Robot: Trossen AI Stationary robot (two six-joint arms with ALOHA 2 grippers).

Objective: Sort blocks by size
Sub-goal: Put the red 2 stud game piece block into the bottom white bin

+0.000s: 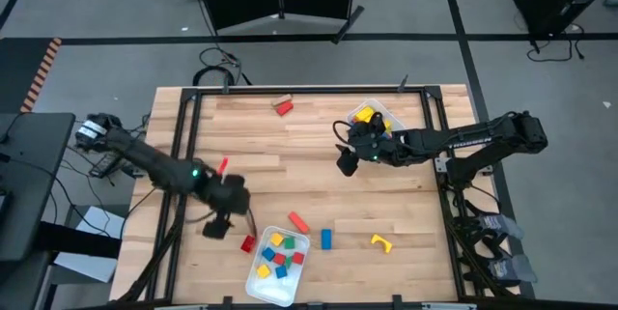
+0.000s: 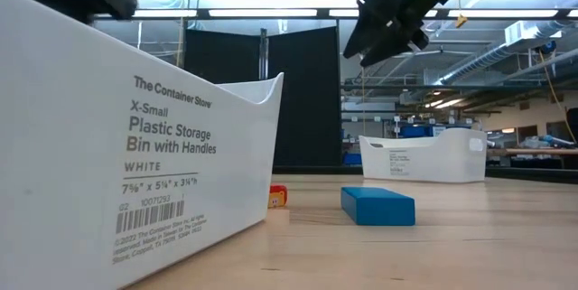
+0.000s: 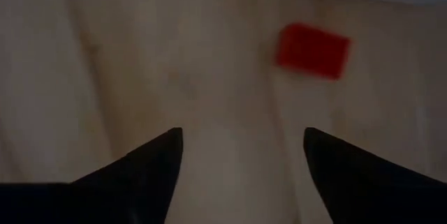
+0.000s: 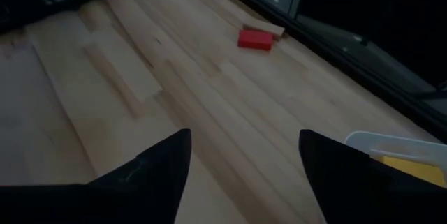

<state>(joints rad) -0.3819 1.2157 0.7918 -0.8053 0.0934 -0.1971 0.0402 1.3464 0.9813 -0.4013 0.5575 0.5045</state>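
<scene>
Loose blocks lie on the wooden table: a red block (image 1: 248, 243) beside the near white tray (image 1: 263, 289), a red bar (image 1: 297, 221), a blue bar (image 1: 326, 239), a yellow arch (image 1: 381, 242) and a red block (image 1: 283, 107) at the far edge. Several coloured blocks lie in the near tray, yellow ones in the far tray (image 1: 384, 110). My left gripper (image 1: 214, 228) hangs open above bare table left of the near tray, the red block (image 3: 312, 49) ahead of it. My right gripper (image 1: 346, 163) is open in the air by the far tray.
In the low view the near tray (image 2: 135, 145) fills the left, with the blue bar (image 2: 377, 206) and a red block (image 2: 278, 196) beyond it and the far tray (image 2: 423, 156) behind. A black frame (image 1: 183, 136) runs along the table's edges. Bare wood lies in the middle.
</scene>
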